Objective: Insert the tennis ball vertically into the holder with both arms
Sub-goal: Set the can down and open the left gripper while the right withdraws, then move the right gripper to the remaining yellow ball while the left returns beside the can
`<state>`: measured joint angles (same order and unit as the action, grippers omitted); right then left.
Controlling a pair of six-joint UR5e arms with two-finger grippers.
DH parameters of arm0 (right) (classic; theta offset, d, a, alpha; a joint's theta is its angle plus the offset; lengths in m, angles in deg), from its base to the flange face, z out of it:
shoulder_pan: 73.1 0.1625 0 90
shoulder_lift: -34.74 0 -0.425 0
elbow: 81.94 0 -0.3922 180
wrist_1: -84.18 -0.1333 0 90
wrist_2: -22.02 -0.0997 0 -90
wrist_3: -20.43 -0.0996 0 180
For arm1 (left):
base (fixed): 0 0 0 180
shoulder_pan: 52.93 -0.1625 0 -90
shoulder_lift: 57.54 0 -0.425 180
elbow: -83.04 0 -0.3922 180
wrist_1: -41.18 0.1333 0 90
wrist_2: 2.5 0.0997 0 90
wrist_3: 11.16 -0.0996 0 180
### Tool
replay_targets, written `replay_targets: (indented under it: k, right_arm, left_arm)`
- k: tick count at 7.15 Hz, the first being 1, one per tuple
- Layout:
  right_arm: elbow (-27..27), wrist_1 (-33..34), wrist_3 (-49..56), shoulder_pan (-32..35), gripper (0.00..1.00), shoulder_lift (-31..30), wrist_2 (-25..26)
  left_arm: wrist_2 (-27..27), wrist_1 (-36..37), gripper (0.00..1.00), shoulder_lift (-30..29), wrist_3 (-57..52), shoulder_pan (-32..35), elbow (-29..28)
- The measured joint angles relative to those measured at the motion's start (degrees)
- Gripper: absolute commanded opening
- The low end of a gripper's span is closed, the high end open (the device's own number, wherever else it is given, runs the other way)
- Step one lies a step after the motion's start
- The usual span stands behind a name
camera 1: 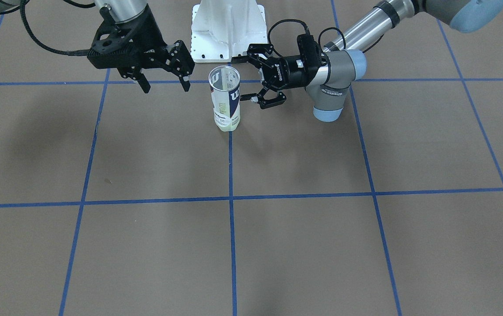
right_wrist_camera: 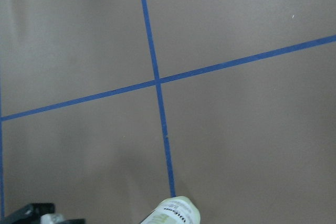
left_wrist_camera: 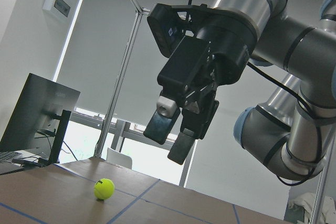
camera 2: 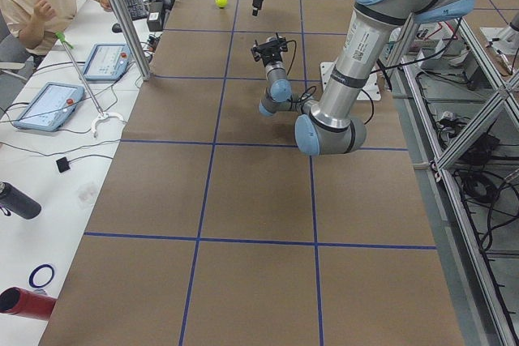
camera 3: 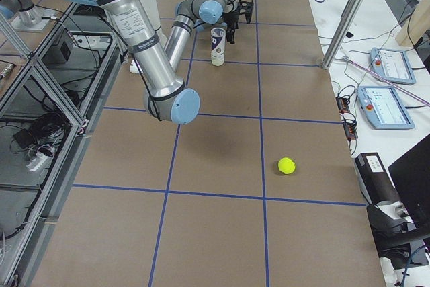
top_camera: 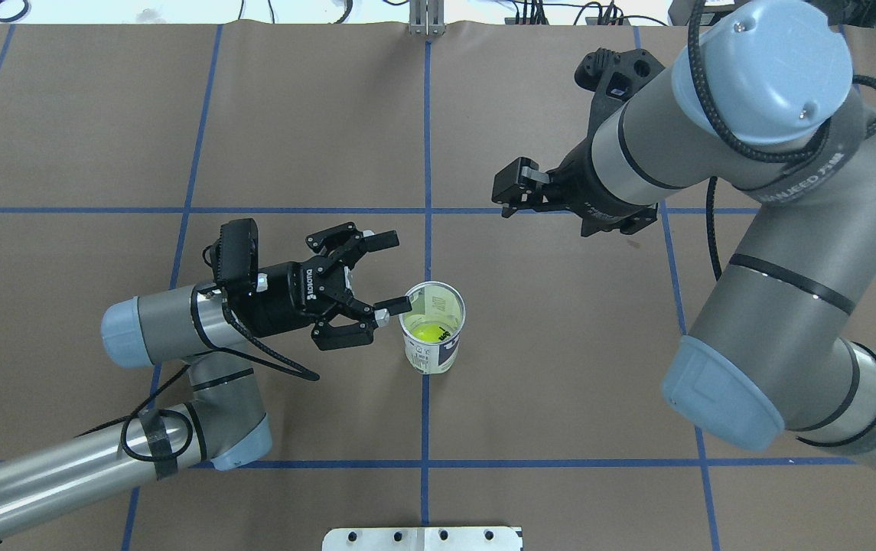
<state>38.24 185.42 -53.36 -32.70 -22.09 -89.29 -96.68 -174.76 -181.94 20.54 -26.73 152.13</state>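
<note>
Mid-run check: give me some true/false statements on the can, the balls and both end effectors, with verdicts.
1. The clear plastic tennis-ball can stands upright. True.
2. The left end effector is clamped around the can. False: it is open, beside the can.
3. A yellow tennis ball sits inside the can. True.
4. The right end effector grips a ball. False: it is open and empty.
5. Every ball is in the can. False: a second yellow ball lies loose, away from the can.

left end effector (top_camera: 392, 272) spread, right end effector (camera 1: 165, 85) spread
</note>
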Motion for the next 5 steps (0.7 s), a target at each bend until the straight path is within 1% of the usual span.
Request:
replay_targets:
  k: [1,3,4,5]
  right_arm:
    - [-0.1,1.9,3.7,1.5,1.00,-0.5,-0.3]
    - [-0.4,3.6,11.2,5.4,1.00,-3.0,-2.0]
    - [-0.7,3.8,15.4,7.4,1.00,-4.6,-2.8]
    - [-1.1,3.8,19.9,9.5,1.00,-6.4,-4.0]
  left_arm:
    - [-3.1,1.2,0.99,1.0,0.0,2.5,0.1]
    - [-11.4,5.0,0.99,2.5,-0.5,8.0,0.1]
    - [-15.8,7.1,0.99,3.0,-1.4,10.0,-0.1]
    - [-18.8,8.9,0.99,3.5,-3.5,10.6,-0.3]
